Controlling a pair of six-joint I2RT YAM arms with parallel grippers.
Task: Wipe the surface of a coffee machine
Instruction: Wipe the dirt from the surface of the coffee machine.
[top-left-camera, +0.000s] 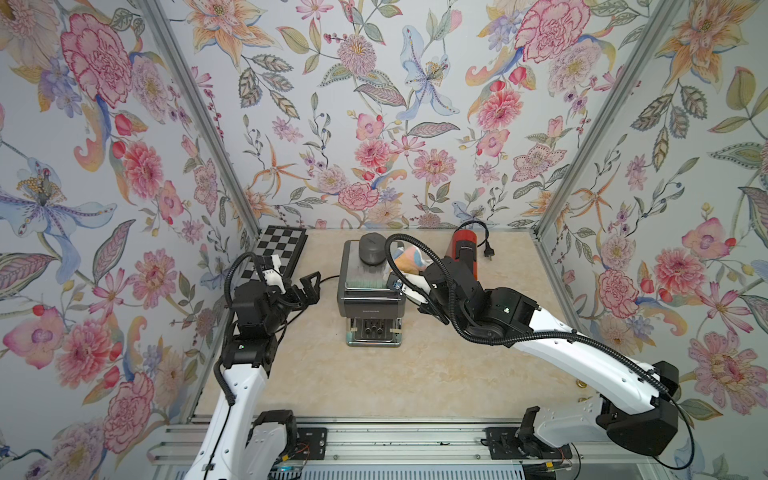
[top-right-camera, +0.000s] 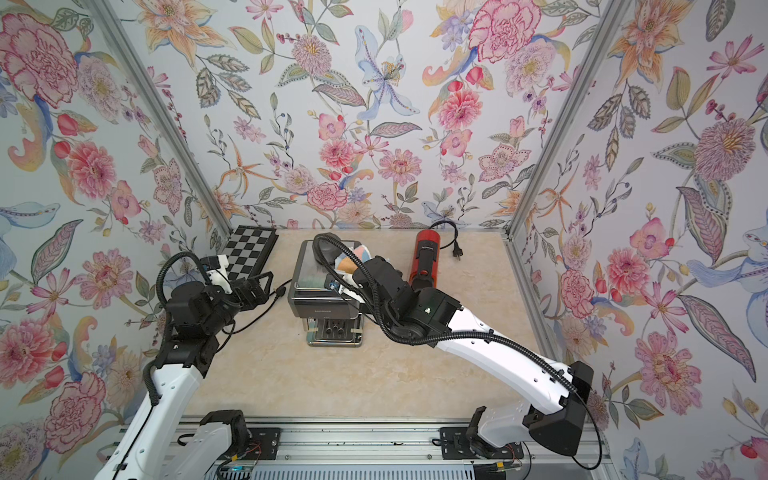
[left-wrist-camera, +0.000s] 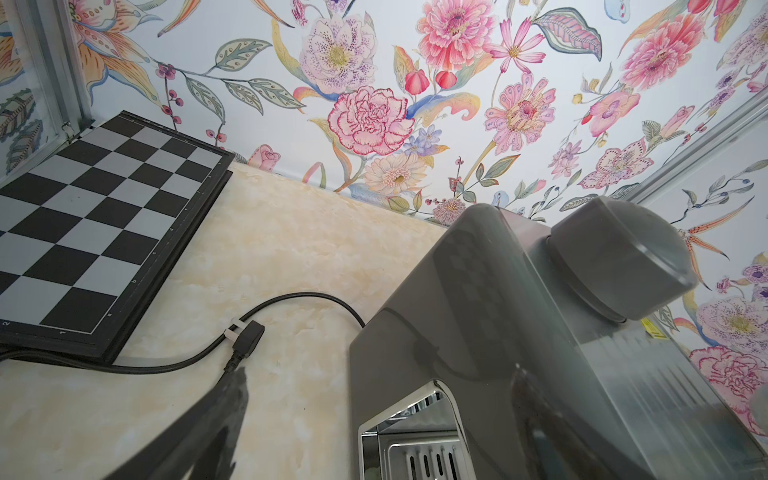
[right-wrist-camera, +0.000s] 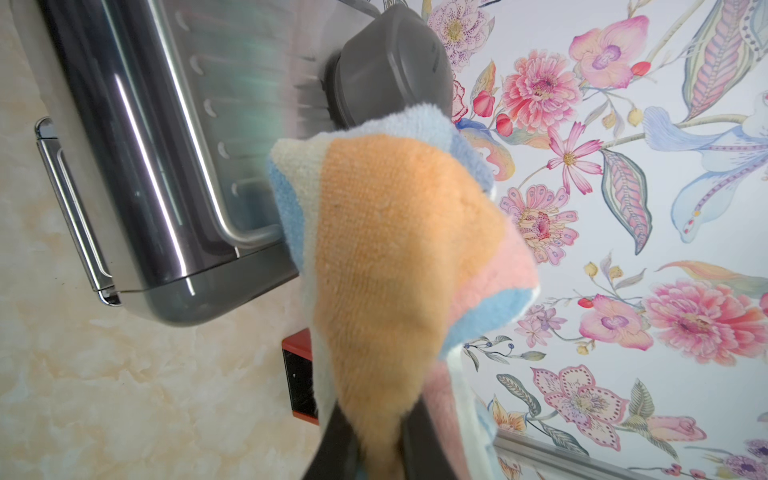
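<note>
So, quick rundown from us. The grey coffee machine (top-left-camera: 370, 293) stands upright around the middle of the marble-look table (top-left-camera: 415, 374), towards the back wall, with its drip tray facing the arm bases. A dark dome lid (top-left-camera: 374, 248) sits on the rear of its top.

We see the right gripper (right-wrist-camera: 374, 440) clamped tight on a striped cloth (right-wrist-camera: 395, 249) of orange, blue, pink and cream. The cloth is bunched up between the two dark fingers (right-wrist-camera: 332, 453) and fans out past them. In the right wrist view it overlaps the right-hand edge of the machine's ribbed metal top, just beside the dome lid. In both top views the cloth (top-right-camera: 353, 257) shows at that same rear right corner of the machine. Whether it's actually pressing on the metal, we can't tell. The gripper comes at the machine from the right side and sits right up against its upper edge.

The left gripper (top-left-camera: 309, 286) is spread open and holds nothing. It hangs just off the machine's left side, near it but not touching.

Other bits: a chessboard (top-left-camera: 276, 249) lies in the back left corner. A black power cable (left-wrist-camera: 245, 340) with a plug runs across the table between the board and the machine. A red appliance (top-left-camera: 463, 253) lies on the table just behind the right arm.
</note>
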